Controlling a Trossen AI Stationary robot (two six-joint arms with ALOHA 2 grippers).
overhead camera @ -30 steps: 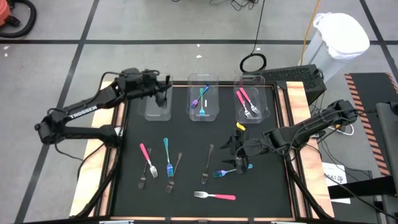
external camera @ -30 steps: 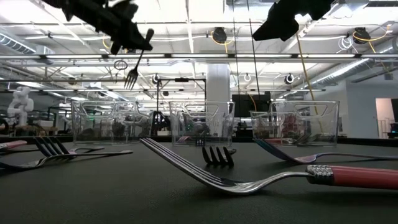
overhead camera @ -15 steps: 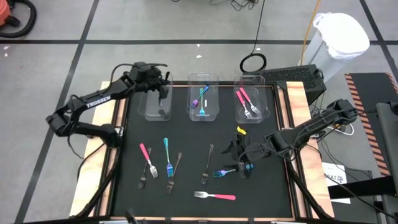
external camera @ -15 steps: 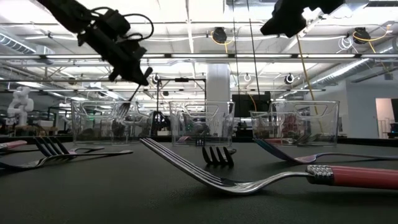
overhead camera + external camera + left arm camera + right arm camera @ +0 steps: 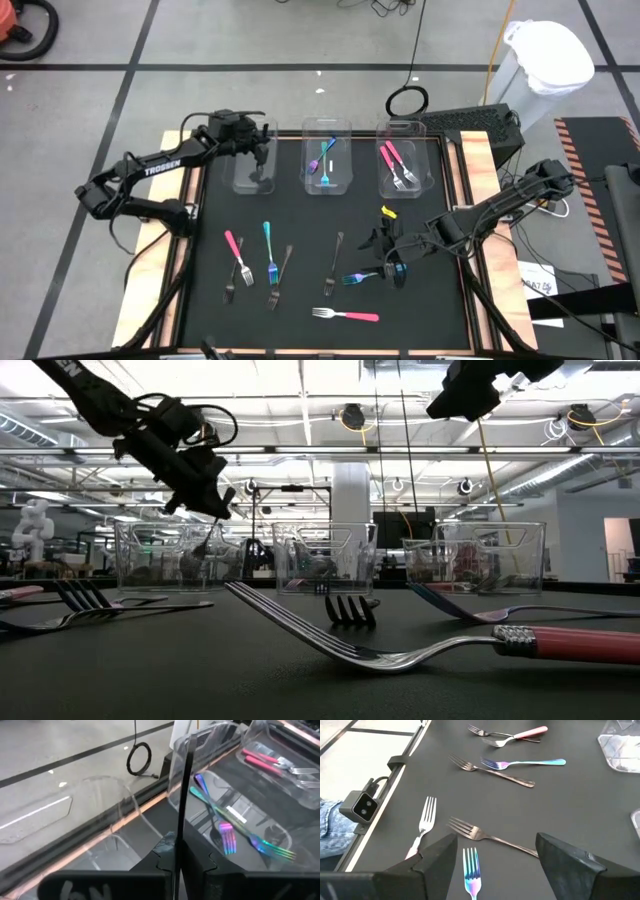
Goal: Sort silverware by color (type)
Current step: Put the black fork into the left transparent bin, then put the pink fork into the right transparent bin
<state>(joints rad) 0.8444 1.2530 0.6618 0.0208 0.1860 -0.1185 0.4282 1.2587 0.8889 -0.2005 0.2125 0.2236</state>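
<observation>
Now, left pincer (image 5: 262, 158): it hangs over the left clear bin (image 5: 254, 168) at the far side of the desk (image 5: 420, 310), clenched on a dark fork (image 5: 183, 795) whose handle stands up between its fingers; in the low view the fork's tines reach down into that bin.
Middle bin (image 5: 327, 160): it holds two rainbow-coloured forks (image 5: 227, 822), lying crossed.
Right bin (image 5: 403, 165): it holds pink-handled forks (image 5: 397, 166).
Forks on the desk, left group: a pink-handled fork (image 5: 238, 255), a teal-handled fork (image 5: 270, 250) and a dark fork (image 5: 280, 272) lie close beside one another; one more dark fork (image 5: 229, 291) lies by the pink one.
Forks on the desk, middle: a dark fork (image 5: 333, 265) lies alone; nearer the front edge lies a pink-handled fork (image 5: 345, 315).
Right pincer (image 5: 390, 258): it hangs well above the desk, jaws released and wide, with nothing between its fingers; a rainbow fork lies on the desk below.
</observation>
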